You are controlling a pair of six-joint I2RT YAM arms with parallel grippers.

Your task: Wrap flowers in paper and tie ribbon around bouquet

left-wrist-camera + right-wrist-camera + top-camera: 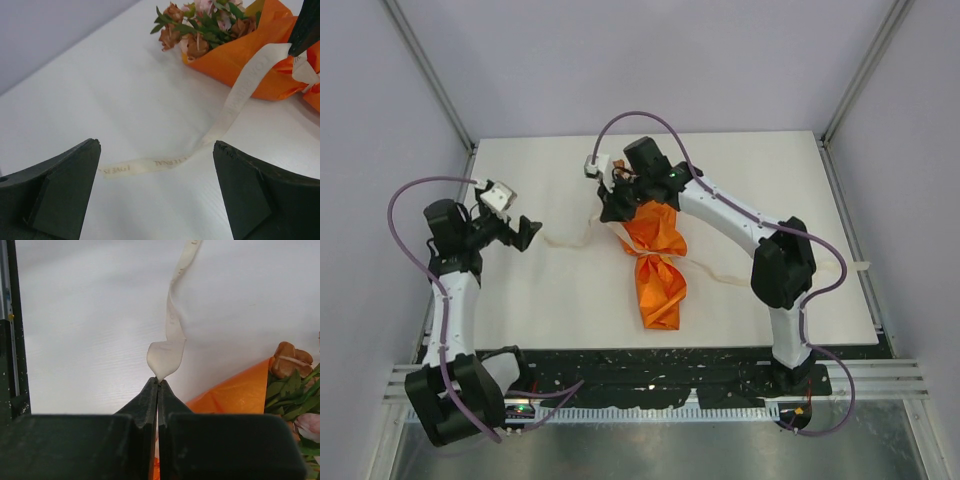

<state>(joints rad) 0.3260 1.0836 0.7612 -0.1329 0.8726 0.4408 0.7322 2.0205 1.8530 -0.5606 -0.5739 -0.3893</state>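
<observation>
The bouquet [657, 268] is laid near the middle of the white bench [780, 180], with its narrow end pointed toward the near edge and its wide end toward the far side. The orange paper [240, 57] is gathered in at a waist partway along the cone. The flowers [200, 25], pink and rust-brown blooms among green leaves, are seen spilling from the wide end just above the bench. A loop of the cream ribbon [235, 100] is seen at that waist; one length is run off to the left across the bench, and another is trailed to the right of the cone. The right gripper [617, 205] is placed over the far, wide end of the bouquet. In its wrist view its fingers [147, 400] are pressed together with a fold of the ribbon pinched between their tips, and the left-hand length is lifted from the bench up to that grip. The left gripper [525, 233] is held to the left of the bouquet, well apart from it and high over the bench. Its fingers [60, 195] are spread wide apart over the bare bench. The printed free end of the ribbon is seen lying flat on the bench just beyond the gap, touched by neither finger.
</observation>
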